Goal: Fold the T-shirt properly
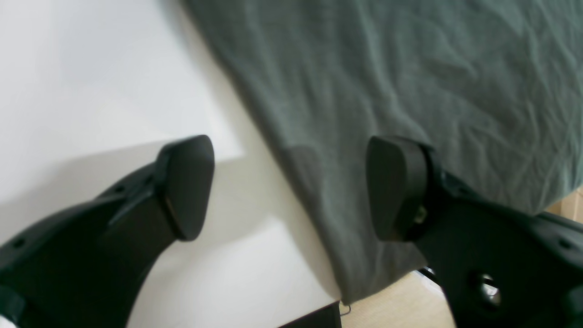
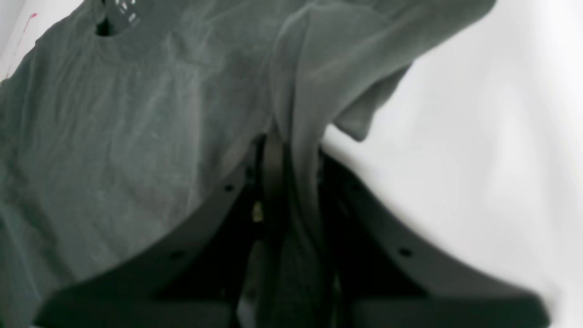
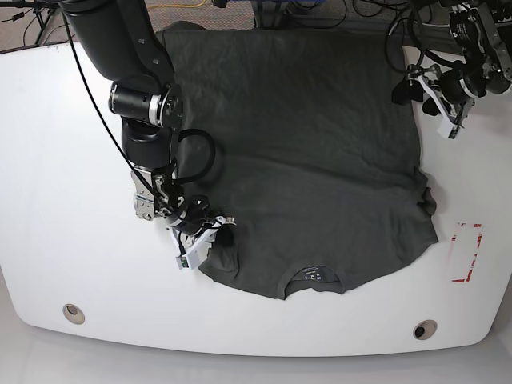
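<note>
The dark grey T-shirt (image 3: 312, 152) lies spread flat on the white table (image 3: 64, 160), its collar (image 3: 314, 276) toward the front edge. My right gripper (image 3: 218, 234) is at the shirt's front-left sleeve. In the right wrist view the right gripper (image 2: 291, 182) is shut on a raised fold of the T-shirt (image 2: 114, 136), with the sleeve cloth draped over it. My left gripper (image 3: 412, 86) hovers at the far right by the hem corner. In the left wrist view the left gripper (image 1: 291, 187) is open, straddling the T-shirt's edge (image 1: 410, 91) and holding nothing.
A red outline mark (image 3: 466, 252) sits on the table right of the shirt. Two round holes (image 3: 74, 313) (image 3: 425, 329) lie near the front edge. Cables run along the back. The left wrist view shows the table's corner (image 1: 319, 314) and wooden floor (image 1: 401, 305) beyond it.
</note>
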Robot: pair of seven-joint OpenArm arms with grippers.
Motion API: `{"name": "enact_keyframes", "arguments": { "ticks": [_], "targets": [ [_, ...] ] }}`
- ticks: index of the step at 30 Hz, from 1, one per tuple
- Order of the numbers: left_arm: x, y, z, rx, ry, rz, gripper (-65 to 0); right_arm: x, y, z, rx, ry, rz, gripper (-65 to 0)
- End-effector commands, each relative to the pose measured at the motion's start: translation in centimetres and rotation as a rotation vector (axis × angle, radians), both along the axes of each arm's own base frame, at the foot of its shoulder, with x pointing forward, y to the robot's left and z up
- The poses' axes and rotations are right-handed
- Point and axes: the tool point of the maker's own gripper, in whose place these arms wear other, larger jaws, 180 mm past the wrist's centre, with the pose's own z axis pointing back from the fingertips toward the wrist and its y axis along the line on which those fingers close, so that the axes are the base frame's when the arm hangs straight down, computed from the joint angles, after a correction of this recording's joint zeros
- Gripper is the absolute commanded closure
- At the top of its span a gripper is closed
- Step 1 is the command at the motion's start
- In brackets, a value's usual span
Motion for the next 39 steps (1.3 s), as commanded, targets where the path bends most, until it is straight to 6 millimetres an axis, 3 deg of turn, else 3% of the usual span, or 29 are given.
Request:
{"name": "enact_keyframes", "arguments": {
  "ticks": [1, 5, 15, 18, 24, 27, 30, 34, 39],
  "targets": [
    [-0.5, 0.1, -0.2, 0.021, 0.013, -0.004, -48.6, 1.7, -0.3, 2.1, 0.004, -0.055, -0.007, -4.3],
    [-1.1, 0.2, -0.7, 0.040, 0.037, -0.006, -48.6, 1.7, -0.3, 2.1, 0.004, -0.055, -0.007, -4.3],
    [-1.9, -3.1, -2.1, 0.005, 0.083, -0.100, -47.2, 1.7, -0.3, 2.1, 0.004, -0.055, -0.007, -4.3],
    [-2.3, -3.8, -2.8, -0.012, 0.109, -0.117, -40.3, 1.7, -0.3, 2.1, 0.004, -0.055, -0.007, -4.3],
    [-3.0, -3.8, -4.4, -0.046, 0.164, -0.090, -14.0, 1.7, -0.3, 2.1, 0.004, -0.055, -0.007, -4.1],
    [-2.7, -3.3, -4.7, -0.054, 0.170, -0.064, -5.1, 1.7, -0.4, 2.1, 0.003, -0.055, -0.007, -3.5],
    [-2.7, -2.6, -4.8, -0.056, 0.172, -0.037, -4.2, 1.7, -1.0, 2.1, -0.005, -0.057, -0.013, 0.0],
    [-2.5, -2.0, -4.5, -0.050, 0.158, -0.017, -3.9, 1.7, -1.2, 2.0, -0.008, -0.055, -0.015, 0.0],
    [-1.8, -1.2, -3.6, -0.030, 0.125, -0.002, -3.8, 2.5, -2.0, 3.6, -0.052, -0.083, -0.003, 0.0]
  ]
}}
